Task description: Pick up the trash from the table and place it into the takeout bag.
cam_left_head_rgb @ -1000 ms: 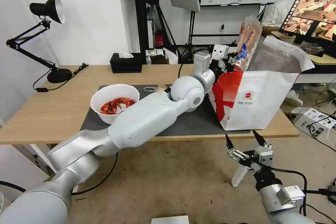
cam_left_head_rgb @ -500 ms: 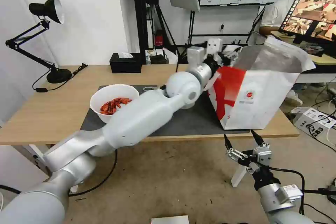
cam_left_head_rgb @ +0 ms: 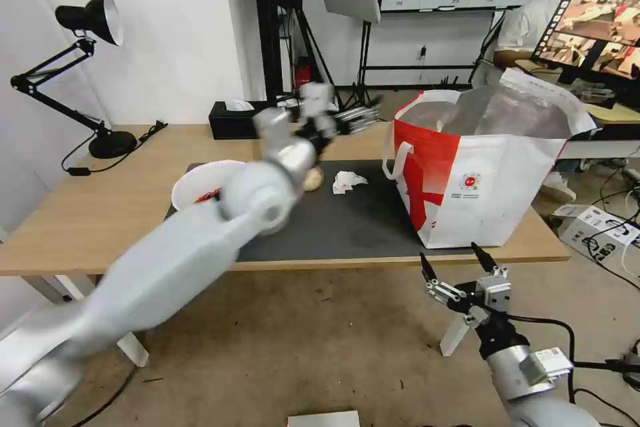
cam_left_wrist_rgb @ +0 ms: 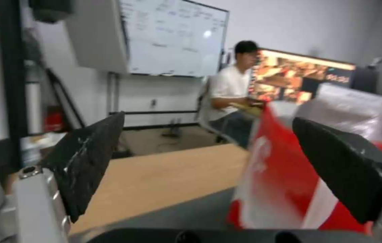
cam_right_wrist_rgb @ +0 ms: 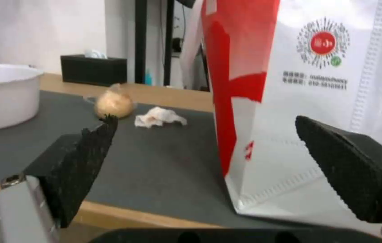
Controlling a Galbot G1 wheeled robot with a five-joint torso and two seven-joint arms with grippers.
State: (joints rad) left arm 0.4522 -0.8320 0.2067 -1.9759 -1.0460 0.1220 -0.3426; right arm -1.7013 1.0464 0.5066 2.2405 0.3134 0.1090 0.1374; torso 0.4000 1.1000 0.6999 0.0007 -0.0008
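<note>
The left gripper (cam_left_head_rgb: pixel 357 119) is held wide open and empty above the table (cam_left_head_rgb: pixel 100 213), with the crumpled tissue (cam_left_head_rgb: pixel 348 181) lying at its 6 o'clock on the dark mat (cam_left_head_rgb: pixel 347 227). The beige ball (cam_left_head_rgb: pixel 313 178) is seen at the tissue's 9 o'clock, and the takeout bag (cam_left_head_rgb: pixel 493 193) at its 3 o'clock. The right gripper (cam_left_head_rgb: pixel 455 267) is parked low, open and empty, at the bag's 6 o'clock.

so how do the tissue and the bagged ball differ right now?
The crumpled tissue is white, flat and ragged; the bagged ball is beige, round and sits taller. The tissue lies nearer the takeout bag, the ball nearer the bowl. Both rest untouched on the grey mat.
</note>
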